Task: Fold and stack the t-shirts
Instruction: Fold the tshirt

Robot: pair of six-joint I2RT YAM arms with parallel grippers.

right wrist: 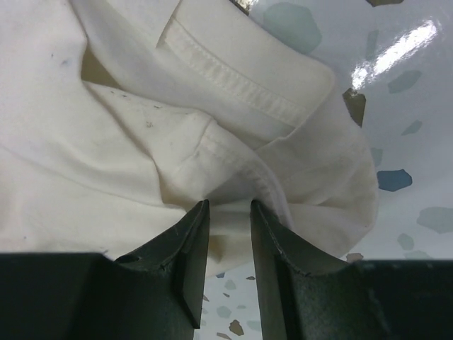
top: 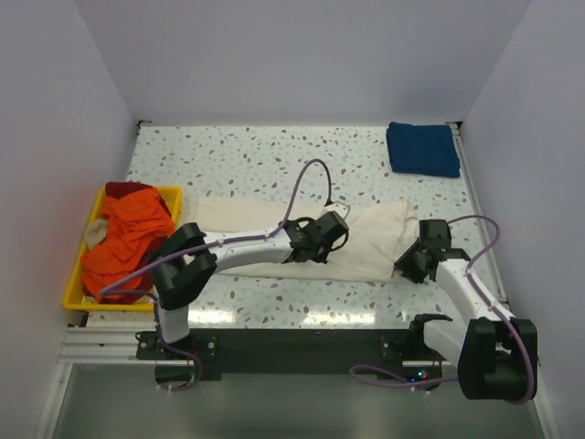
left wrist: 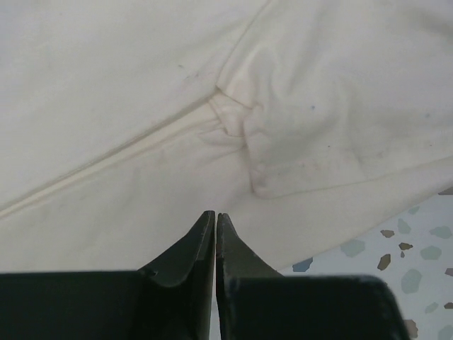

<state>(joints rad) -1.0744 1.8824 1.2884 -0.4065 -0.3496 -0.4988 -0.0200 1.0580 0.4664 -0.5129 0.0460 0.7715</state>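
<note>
A large cream t-shirt [top: 366, 240] lies spread across the middle of the table. My left gripper [top: 327, 236] hovers over its middle. In the left wrist view the left gripper [left wrist: 214, 214] is shut with nothing between its fingers, just above the cream cloth [left wrist: 141, 106]. My right gripper [top: 409, 263] is at the shirt's right end. In the right wrist view the right gripper [right wrist: 229, 204] is part open at a bunched fold of the cream shirt [right wrist: 233, 134], with wrinkles running into the tips. A folded dark blue t-shirt [top: 422, 148] lies at the back right. Orange [top: 128, 233] and red [top: 123, 189] t-shirts lie heaped at the left.
A yellow plastic tray [top: 170, 195] at the table's left edge holds the orange and red shirts. White walls close in the back and both sides. Speckled tabletop [top: 238, 155] shows behind the cream shirt and in front of it [top: 302, 302].
</note>
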